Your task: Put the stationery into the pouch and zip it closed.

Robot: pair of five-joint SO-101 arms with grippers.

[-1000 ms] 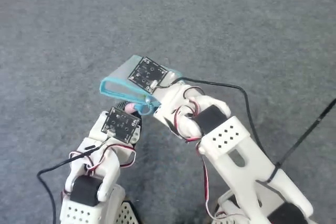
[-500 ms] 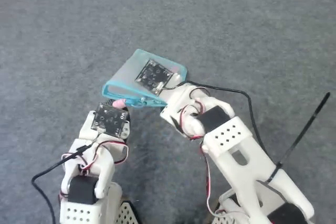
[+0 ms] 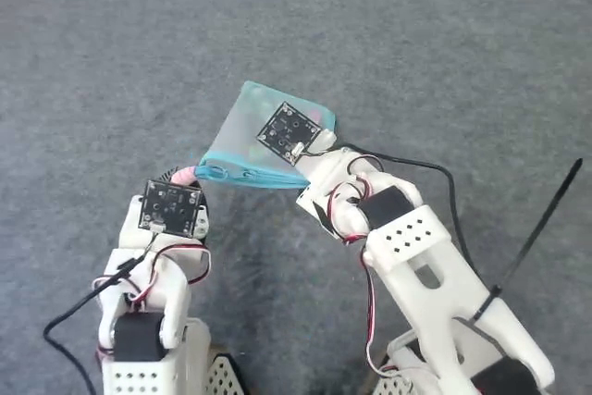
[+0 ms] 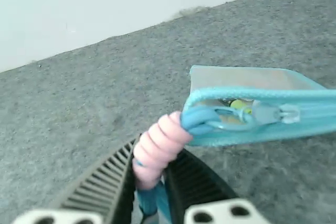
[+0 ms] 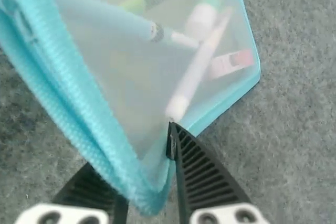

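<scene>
My left gripper point(image 4: 152, 174) is clamped on the pink pull point(image 4: 157, 145) of the zip, jaws pressed against its ribbed sides, and a blue loop runs from it to the slider point(image 4: 266, 113). My right gripper point(image 5: 149, 182) pinches the pouch point(image 5: 157, 66) at the corner of its zip edge, one jaw on each face. Between the two the pouch hangs stretched, lifted off the grey carpet point(image 3: 444, 71), with the pens point(image 5: 197, 72) showing through its clear side – the stationery is already inside. Over the last second my left arm has moved sideways to the left and away from the right one, and the pouch has swung round so that its zip edge now lies taut between my grippers. From the left wrist the teeth beyond the slider look shut, with a short gap on my side, so I judge the zip nearly closed – a little more pull should finish it.
</scene>
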